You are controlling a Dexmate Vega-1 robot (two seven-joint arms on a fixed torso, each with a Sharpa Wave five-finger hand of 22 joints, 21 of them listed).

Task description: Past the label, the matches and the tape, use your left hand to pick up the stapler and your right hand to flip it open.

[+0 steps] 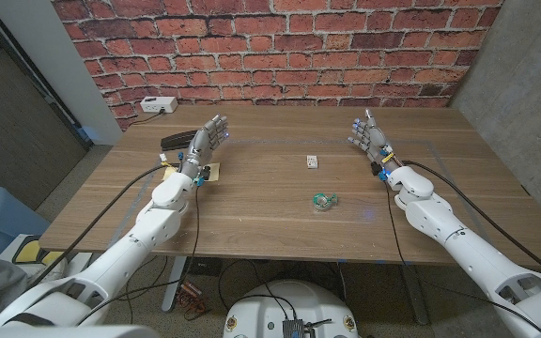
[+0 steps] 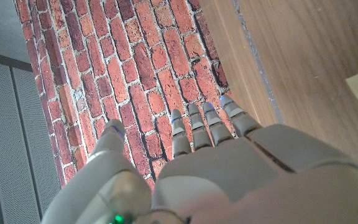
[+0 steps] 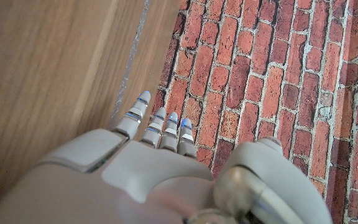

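Currently the stapler is lying just beyond the left hand, long axis crosswise, fingers apart and holding nothing; the right hand, likewise spread, is standing well apart across the tabletop.

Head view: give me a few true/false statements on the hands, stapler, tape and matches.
1. The left hand holds the stapler. False: the hand is open, and the stapler lies on the table beside it.
2. The tape lies near the middle of the table, between the two arms. True.
3. The right hand grips the matches. False: it is open, holds nothing, and the matches lie apart from it.
4. The matches lie farther from the robot than the tape. True.
5. The stapler is on the robot's right side. False: it is at the far left, by the left hand.
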